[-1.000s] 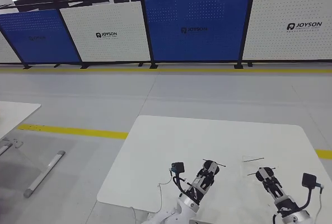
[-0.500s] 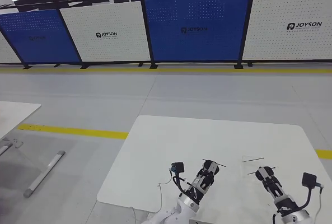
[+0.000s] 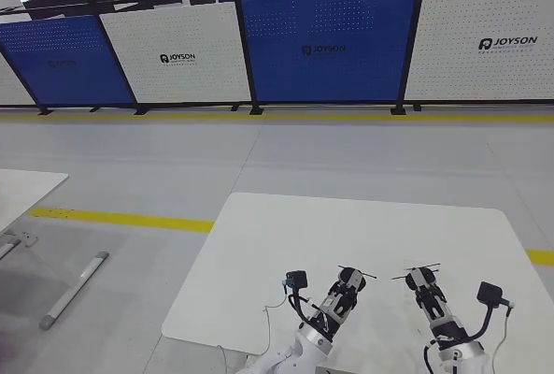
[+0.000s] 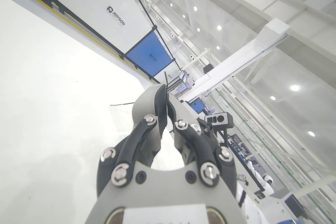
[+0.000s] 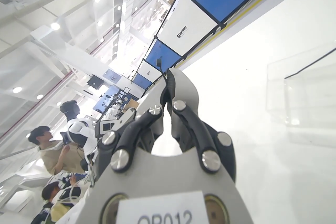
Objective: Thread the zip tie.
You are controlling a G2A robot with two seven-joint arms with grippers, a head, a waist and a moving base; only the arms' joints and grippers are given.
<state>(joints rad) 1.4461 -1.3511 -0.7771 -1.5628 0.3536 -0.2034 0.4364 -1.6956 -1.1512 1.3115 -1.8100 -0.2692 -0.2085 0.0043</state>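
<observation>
- A white table (image 3: pixel 351 224) is carrying the work. A fence of blue and white panels (image 3: pixel 328 47) is standing across the floor behind it, and a yellow floor line (image 3: pixel 118 219) is showing on either side of it.
- A second table (image 3: pixel 15 187) is standing well apart, off to the left.
- A clear box (image 5: pixel 302 109) is sitting on the white table just ahead of the right gripper (image 5: pixel 169 78), between that gripper and the far half of the table.
- A spare zip tie (image 5: pixel 309 63), thin and black, is lying along the box's upper rim, and no gripper is touching it.
- The left gripper (image 4: pixel 166 96) is hovering well above the table's near part and pointing away from the robot. Its pads are pressing together on the left zip tie (image 4: pixel 164 79), and a short black end is sticking out past the tips.
- The right gripper is hanging at about the same height and pointing the same way. It is clamping the right zip tie (image 5: pixel 160 64), whose small square head is poking out beyond the tips.
- From above, the two grippers are sitting side by side near the table's front edge, close but apart. Each held tie is crossing its gripper's tip as a thin dark line.
</observation>
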